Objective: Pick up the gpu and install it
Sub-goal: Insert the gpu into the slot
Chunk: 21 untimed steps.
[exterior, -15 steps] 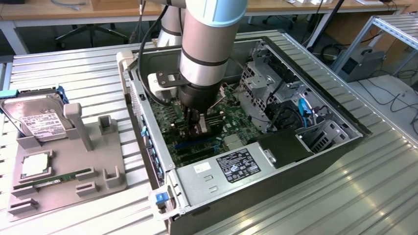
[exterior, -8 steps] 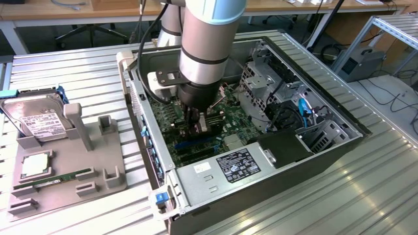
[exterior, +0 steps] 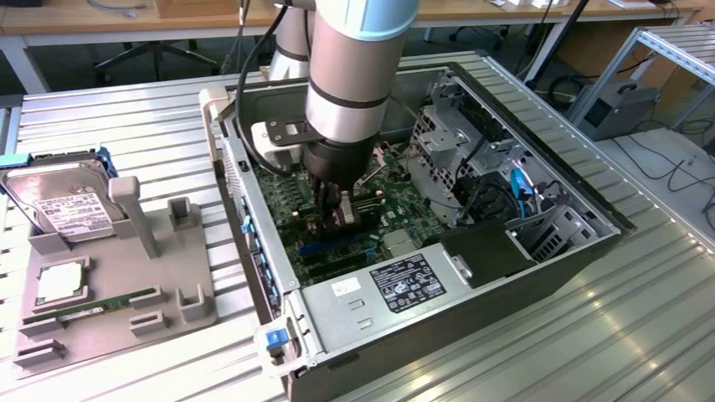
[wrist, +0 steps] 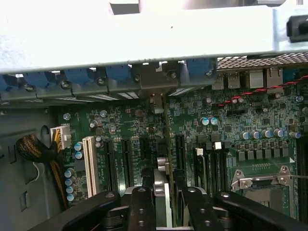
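The gpu (wrist: 168,159) is standing on edge over the motherboard (wrist: 231,120), its green board running straight out from my fingers toward the rear slot brackets (wrist: 154,79) of the case. My gripper (wrist: 166,202) is pinching it from both sides, black fingers (wrist: 139,207) pressing against the card. In the exterior view I'm reaching down into the open computer case (exterior: 537,276); at nine o'clock from it, well apart, the hard drive (exterior: 62,201) is sitting on the grey parts tray (exterior: 167,293).
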Each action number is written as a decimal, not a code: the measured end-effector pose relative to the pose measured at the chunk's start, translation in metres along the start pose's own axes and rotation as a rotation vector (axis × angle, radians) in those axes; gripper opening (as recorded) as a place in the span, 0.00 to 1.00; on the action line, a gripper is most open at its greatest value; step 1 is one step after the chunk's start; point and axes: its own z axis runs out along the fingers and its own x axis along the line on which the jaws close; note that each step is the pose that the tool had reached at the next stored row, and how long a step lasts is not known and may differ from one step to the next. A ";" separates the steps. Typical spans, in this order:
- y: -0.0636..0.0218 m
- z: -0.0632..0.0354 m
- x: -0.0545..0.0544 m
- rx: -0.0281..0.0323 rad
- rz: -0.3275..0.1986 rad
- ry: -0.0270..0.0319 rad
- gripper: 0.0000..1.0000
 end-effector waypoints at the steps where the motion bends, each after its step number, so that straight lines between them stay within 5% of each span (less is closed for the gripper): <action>1: 0.0002 0.0003 0.000 0.0000 0.000 -0.0001 0.28; 21: 0.0022 0.0071 0.000 0.0000 0.000 0.0002 0.28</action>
